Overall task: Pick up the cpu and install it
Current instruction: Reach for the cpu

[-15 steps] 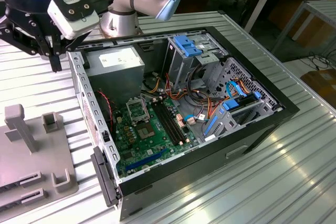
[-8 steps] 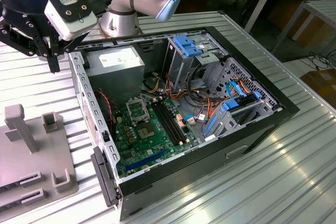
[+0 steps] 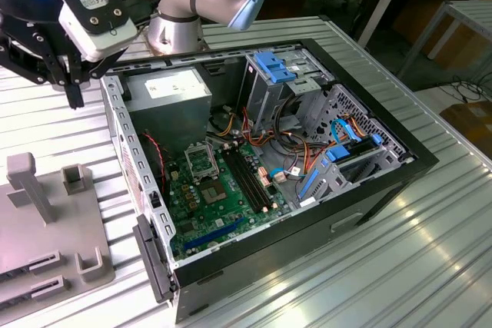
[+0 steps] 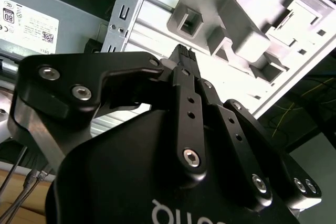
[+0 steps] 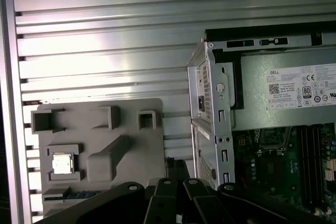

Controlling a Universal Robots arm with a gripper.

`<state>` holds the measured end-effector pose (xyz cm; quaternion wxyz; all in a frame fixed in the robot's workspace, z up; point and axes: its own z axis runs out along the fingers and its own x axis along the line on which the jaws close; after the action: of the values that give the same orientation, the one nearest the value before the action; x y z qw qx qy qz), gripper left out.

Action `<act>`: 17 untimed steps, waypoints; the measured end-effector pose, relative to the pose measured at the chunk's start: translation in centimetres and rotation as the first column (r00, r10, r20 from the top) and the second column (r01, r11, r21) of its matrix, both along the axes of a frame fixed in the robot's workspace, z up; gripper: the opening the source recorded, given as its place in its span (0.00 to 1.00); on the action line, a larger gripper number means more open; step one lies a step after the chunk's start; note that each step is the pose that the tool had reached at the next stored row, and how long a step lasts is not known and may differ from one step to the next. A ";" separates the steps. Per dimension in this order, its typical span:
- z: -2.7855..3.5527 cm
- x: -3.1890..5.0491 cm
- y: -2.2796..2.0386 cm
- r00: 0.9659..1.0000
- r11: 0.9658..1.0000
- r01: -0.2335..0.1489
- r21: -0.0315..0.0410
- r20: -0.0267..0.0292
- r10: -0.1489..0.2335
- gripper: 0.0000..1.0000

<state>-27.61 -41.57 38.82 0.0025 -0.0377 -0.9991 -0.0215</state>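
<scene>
Gripper [image 3: 71, 88] is hanging over the slatted metal table [image 3: 430, 251], in the gap between the open computer case [image 3: 269, 247] and the grey holder tray [image 5: 147, 156]. Its fingers [image 5: 171, 167] are sitting pressed together, pinching nothing. The cpu [image 5: 62, 163] is lying flat in a square pocket of that tray, silvery top facing up, well apart from the fingertips.

Gripper [image 3: 74, 101] hangs above ribbed table [image 3: 400, 266], near a corner of open case [image 3: 307, 230]; grey fixture [image 3: 46, 228] lies at the exterior view's left; motherboard [image 3: 207, 205] exposed inside case.
</scene>
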 end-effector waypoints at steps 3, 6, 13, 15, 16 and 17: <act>0.00 -0.13 -0.05 1.000 1.000 0.000 0.000 0.000 0.000 0.11; 0.00 -0.26 -0.09 1.000 1.000 0.000 0.000 0.000 0.000 0.11; -0.01 -0.60 -0.21 1.000 1.000 0.000 0.000 -0.001 0.000 0.11; -0.01 -0.71 -0.24 1.000 1.000 0.000 0.000 -0.001 0.000 0.11; -0.01 -0.75 -0.25 1.000 1.000 0.000 0.000 -0.001 0.000 0.11; -0.01 -0.81 -0.27 1.000 1.000 0.000 0.000 -0.001 0.000 0.11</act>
<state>-28.42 -41.84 38.81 0.0029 -0.0377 -0.9991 -0.0215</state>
